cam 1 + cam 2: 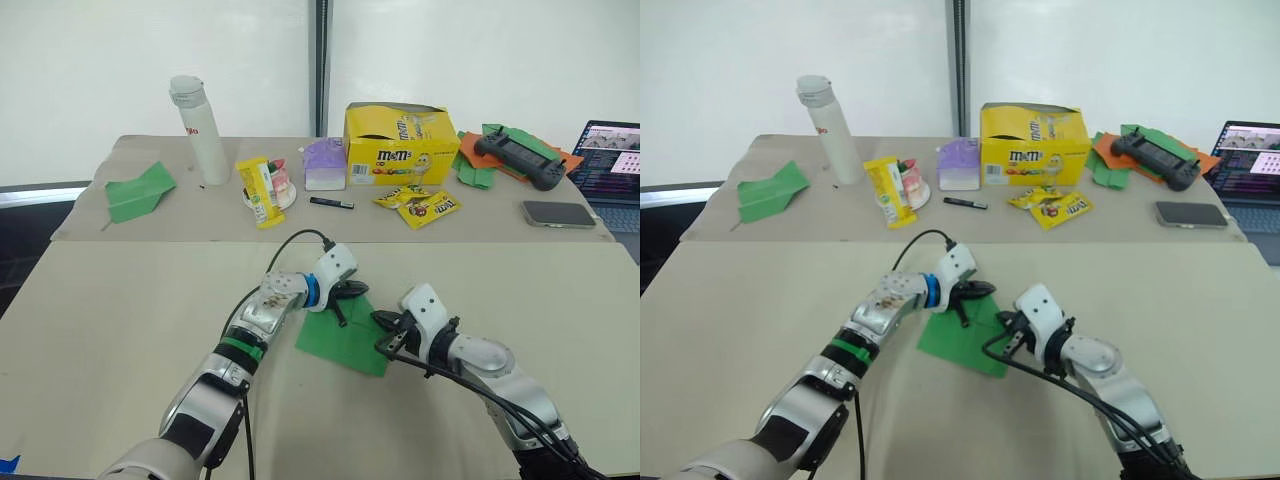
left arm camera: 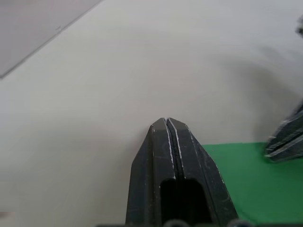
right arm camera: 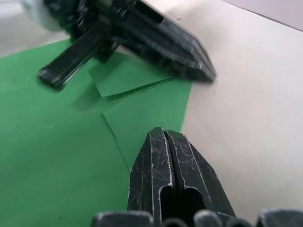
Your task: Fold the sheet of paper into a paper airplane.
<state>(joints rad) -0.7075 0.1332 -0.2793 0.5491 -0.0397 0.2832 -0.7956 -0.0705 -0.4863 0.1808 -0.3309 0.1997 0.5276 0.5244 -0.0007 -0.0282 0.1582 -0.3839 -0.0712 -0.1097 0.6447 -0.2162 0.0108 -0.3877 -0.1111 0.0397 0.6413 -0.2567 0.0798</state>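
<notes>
On the near beige table (image 1: 120, 330), both grippers meet at the sheet of paper (image 1: 345, 340).
Left gripper (image 1: 350, 292), fingers pressed together on nothing, is moving at the sheet's far edge; the right gripper (image 1: 385, 322), likewise clenched and empty, sits at its right edge. A folded flap lies near the far corner, by the left gripper.

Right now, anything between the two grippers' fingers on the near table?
Just the sheet of paper: bright green, partly folded, lying flat between the left gripper and the right gripper. The left eye view shows it.
</notes>
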